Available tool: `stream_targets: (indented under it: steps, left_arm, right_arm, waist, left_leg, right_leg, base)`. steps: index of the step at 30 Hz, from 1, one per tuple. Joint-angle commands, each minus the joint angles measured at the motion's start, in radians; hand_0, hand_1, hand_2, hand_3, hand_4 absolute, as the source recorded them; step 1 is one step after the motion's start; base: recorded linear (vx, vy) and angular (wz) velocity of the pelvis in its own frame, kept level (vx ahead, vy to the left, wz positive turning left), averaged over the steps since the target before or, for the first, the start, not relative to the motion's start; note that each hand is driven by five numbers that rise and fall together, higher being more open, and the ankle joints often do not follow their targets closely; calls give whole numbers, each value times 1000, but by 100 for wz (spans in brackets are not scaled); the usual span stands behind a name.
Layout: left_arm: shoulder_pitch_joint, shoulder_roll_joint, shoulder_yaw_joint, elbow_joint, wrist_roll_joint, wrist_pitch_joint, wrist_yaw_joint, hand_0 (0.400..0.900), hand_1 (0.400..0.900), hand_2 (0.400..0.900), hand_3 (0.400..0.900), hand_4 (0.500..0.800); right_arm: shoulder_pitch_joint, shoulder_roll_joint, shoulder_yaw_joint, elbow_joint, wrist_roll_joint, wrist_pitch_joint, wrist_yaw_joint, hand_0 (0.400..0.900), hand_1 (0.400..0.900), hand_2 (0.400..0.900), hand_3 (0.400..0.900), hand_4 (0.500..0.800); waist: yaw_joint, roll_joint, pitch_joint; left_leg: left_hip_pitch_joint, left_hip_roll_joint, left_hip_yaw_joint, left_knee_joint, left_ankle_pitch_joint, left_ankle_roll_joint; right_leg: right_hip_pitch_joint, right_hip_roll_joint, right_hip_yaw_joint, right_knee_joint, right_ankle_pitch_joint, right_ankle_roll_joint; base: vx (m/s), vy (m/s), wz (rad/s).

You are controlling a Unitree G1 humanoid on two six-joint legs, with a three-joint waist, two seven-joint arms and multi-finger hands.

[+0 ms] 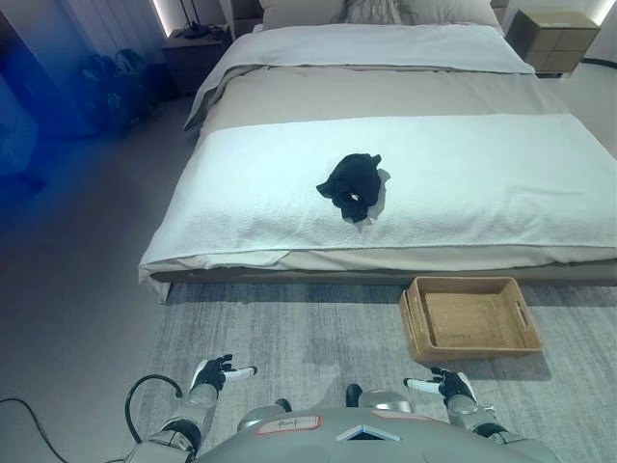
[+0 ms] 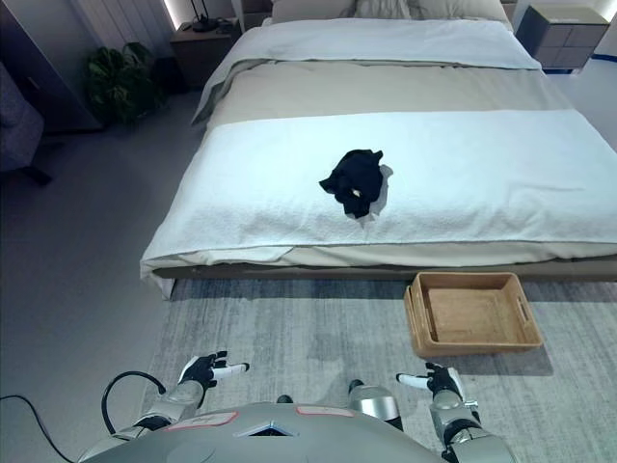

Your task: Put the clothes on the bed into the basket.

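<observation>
Left eye view shows the bed [image 1: 463, 183] across the upper part of the scene, and one bundle of black clothes [image 1: 352, 186] lies crumpled on its white cover, near the middle and a little back from the near edge. The wicker basket [image 1: 470, 316] stands empty on the grey rug [image 1: 289, 338], just below the bed's near edge and to the right of the clothes. The left hand [image 1: 216, 372] and the right hand [image 1: 447, 385] both hang low over the rug, well apart from the bed, with the fingers straight and holding nothing.

I judge that the task is at its start: nothing is in the basket, and the robot must first come closer to the bed. The clothes are too far for either hand from here, so it should step forward until the bed edge is near. The right hand seems the better choice, because the basket is on that side and the carry will be short. The bundle is soft and loose, so the hand should come down from above, close round the thick middle of it, and lift high enough that no hanging part drags on the cover or catches on the basket rim.
</observation>
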Motion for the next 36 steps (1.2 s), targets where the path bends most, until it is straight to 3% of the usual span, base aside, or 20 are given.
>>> stream_targets:
  steps: [1,20,27,32,34,36]
  left_arm:
    - [-78,41,14,20,-28,-35,2,900,900,900,900,800]
    - [-82,61,33,32,1,-29,53,900,900,900,900,800]
    - [-100,64,26,37,5,-31,64,900,900,900,900,800]
    - [-107,75,30,87,32,-20,79,900,900,900,900,800]
    - [-113,87,42,97,39,-17,86,900,900,900,900,800]
    - [-120,89,43,90,35,-19,84,900,900,900,900,800]
  right_arm:
    - [-73,-33,14,43,-27,-22,-13,900,900,900,900,800]
    - [-82,-36,3,50,-18,-19,-25,900,900,900,900,800]
    - [-99,-43,1,54,-20,-13,-25,900,900,900,900,800]
    - [-129,-57,-8,55,-19,-8,-27,900,900,900,900,800]
    - [-128,-64,-29,60,-10,-10,-28,900,900,900,900,800]
    - [-124,-72,-45,79,-1,-8,-30,900,900,900,900,800]
  waist:
    - [26,-29,24]
    - [30,-26,31]
    - [32,-28,43]
    - [41,-21,64]
    - [38,-12,83]
    - [20,-11,113]
  left_leg:
    - [23,-46,-24,5,-85,3]
    - [26,-52,-29,5,-90,9]
    - [2,-67,-33,5,-87,30]
    - [-48,-94,-32,31,-98,67]
    - [-63,-115,-53,66,-122,98]
    - [-44,-140,-71,71,-134,125]
  right_leg:
    - [14,-26,23,3,-51,62]
    - [13,-29,27,3,-52,63]
    - [-9,-37,36,8,-46,67]
    - [-114,-57,63,145,-80,78]
    - [-208,-66,80,354,-104,85]
    - [-300,-82,108,581,-45,79]
  base:
    - [0,0,0]
    - [3,5,1]
    - [12,64,0]
    - [0,166,-10]
    - [65,263,15]
    - [84,265,35]
